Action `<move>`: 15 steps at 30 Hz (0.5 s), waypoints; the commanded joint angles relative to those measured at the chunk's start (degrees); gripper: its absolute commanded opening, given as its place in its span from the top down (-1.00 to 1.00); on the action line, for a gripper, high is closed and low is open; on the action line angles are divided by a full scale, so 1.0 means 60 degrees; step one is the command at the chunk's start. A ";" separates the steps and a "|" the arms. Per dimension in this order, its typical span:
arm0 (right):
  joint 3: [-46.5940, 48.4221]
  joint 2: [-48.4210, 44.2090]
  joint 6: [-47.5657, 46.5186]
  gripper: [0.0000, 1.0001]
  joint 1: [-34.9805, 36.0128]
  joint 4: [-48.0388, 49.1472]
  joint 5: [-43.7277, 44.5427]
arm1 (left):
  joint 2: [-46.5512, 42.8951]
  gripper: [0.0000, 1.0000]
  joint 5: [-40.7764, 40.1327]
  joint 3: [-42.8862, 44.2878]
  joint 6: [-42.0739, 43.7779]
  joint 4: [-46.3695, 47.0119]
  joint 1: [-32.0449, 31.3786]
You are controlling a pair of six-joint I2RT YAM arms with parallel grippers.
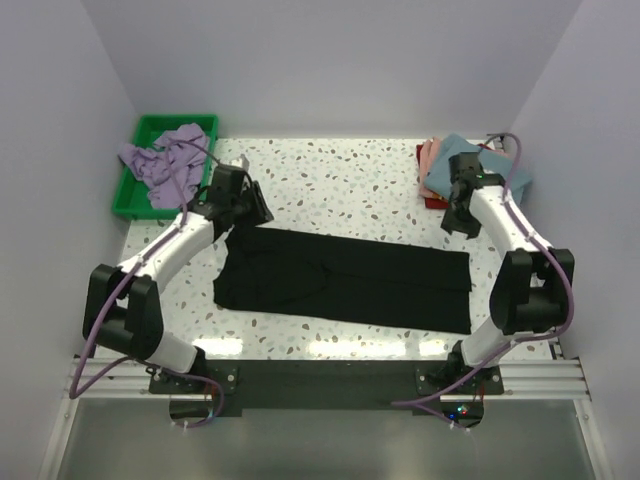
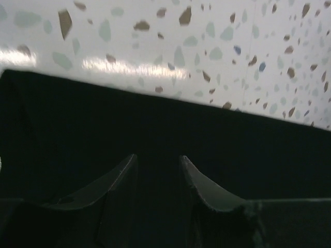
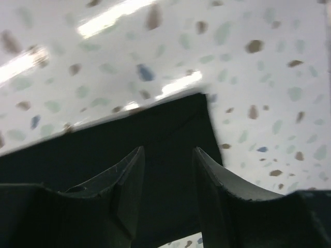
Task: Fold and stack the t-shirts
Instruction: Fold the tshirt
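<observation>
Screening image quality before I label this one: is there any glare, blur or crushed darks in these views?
Top external: sharp, with a glare band on the table near the arm bases. Left wrist: glare streaks on the tabletop; the black t-shirt and left claw merge into near-featureless dark. Right wrist: blurred throughout, speckles smeared, bright glare streaks at the top.

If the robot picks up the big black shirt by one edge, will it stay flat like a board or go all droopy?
Probably droopy: the black t-shirt lies flat with soft wrinkles, like thin cloth. It likely feels light and would sag from wherever it is pinched. Pushed, it would probably bunch up rather than slide, like the crumpled lavender t-shirt.
</observation>
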 commanded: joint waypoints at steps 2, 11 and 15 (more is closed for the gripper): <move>0.0111 0.0032 0.0314 0.10 0.1517 0.0501 -0.1649 | -0.0310 0.14 0.0885 -0.1594 -0.1057 0.0474 -0.0547; -0.0489 0.1233 0.0696 0.15 0.2939 0.1366 -0.2912 | 0.0830 0.17 0.1532 -0.2375 -0.0927 0.0884 -0.0577; -0.0621 0.1760 0.0375 0.16 0.2939 0.1324 -0.2649 | 0.2058 0.19 0.1692 -0.2010 -0.0503 0.0987 -0.0285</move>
